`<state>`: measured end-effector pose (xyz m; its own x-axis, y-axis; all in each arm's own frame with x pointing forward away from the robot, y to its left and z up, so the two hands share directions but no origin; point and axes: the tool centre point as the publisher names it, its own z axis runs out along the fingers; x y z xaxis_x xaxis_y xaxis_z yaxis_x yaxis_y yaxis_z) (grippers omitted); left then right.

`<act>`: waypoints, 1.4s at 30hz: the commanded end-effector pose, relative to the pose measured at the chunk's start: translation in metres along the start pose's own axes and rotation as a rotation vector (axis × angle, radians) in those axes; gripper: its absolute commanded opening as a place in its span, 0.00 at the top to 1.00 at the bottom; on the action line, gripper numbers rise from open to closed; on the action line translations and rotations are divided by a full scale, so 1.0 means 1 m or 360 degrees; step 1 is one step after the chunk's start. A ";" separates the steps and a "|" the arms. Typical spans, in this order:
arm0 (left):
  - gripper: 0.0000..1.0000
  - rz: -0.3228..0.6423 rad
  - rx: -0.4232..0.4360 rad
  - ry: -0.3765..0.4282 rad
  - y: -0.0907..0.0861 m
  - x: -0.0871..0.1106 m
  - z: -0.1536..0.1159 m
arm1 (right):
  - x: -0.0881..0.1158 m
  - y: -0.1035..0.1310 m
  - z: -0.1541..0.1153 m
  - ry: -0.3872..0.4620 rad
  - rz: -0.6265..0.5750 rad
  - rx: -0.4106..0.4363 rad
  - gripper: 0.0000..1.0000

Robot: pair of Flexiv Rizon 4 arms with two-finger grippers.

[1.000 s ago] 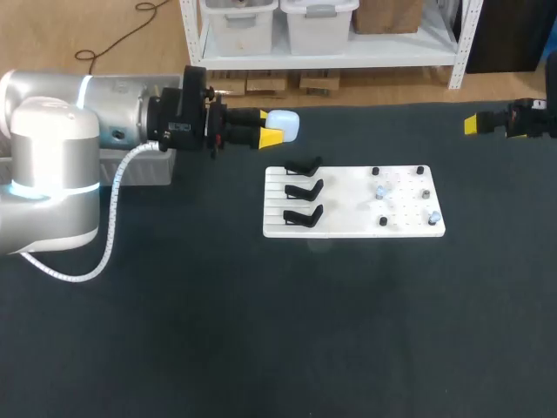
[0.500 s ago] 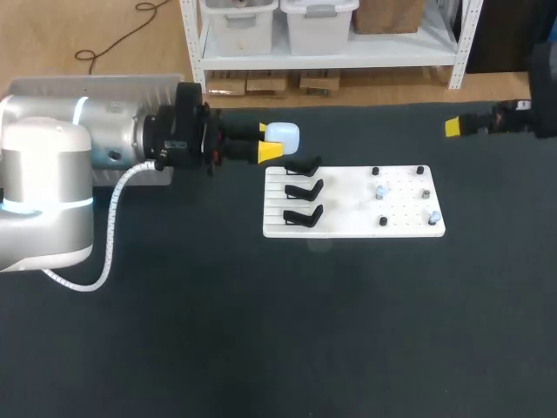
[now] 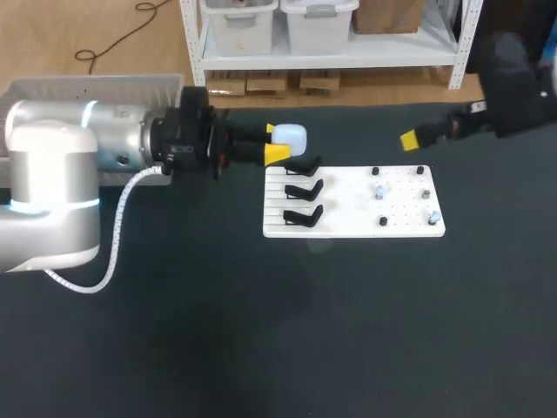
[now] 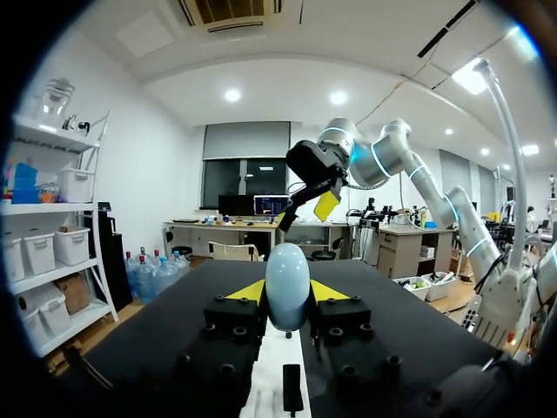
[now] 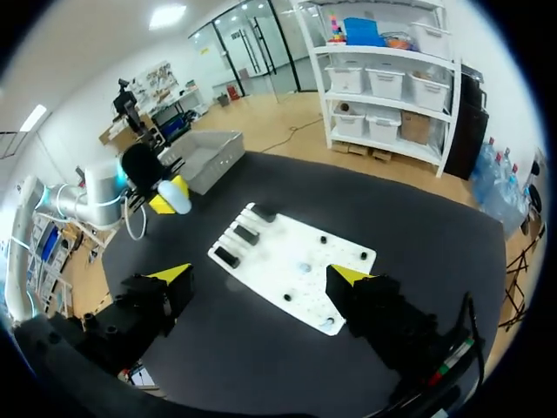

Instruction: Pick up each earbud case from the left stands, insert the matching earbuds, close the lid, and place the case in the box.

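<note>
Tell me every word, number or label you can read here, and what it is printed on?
None can be read on the table or the things on it.
White board: plain, no print showing.
Pale blue case in the left gripper: no label visible.
Black stands: no marks visible.

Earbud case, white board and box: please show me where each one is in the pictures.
earbud case [image 4: 287, 283], left wrist view, middle of its rounded pale shell.
white board [image 3: 348, 205], head view, bare surface at its middle.
box [image 3: 96, 87], head view, its visible far wall.
</note>
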<state>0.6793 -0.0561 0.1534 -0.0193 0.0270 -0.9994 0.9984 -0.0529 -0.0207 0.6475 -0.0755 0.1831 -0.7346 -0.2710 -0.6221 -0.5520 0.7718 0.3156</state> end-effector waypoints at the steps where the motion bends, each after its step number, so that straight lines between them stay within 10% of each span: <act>1: 1.00 0.0008 0.0031 -0.0013 0.009 0.004 0.003 | -0.004 0.015 0.008 0.0060 -0.0005 0.0055 0.00; 42: 1.00 0.0024 0.0049 -0.0036 0.014 0.007 0.003 | -0.037 0.091 0.086 0.0302 -0.0191 -0.0027 0.00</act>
<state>0.6931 -0.0600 0.1474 -0.0075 0.0062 -1.0000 0.9964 -0.0842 -0.0080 0.6513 0.0494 0.1749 -0.7215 -0.4585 -0.5189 -0.6419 0.7239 0.2528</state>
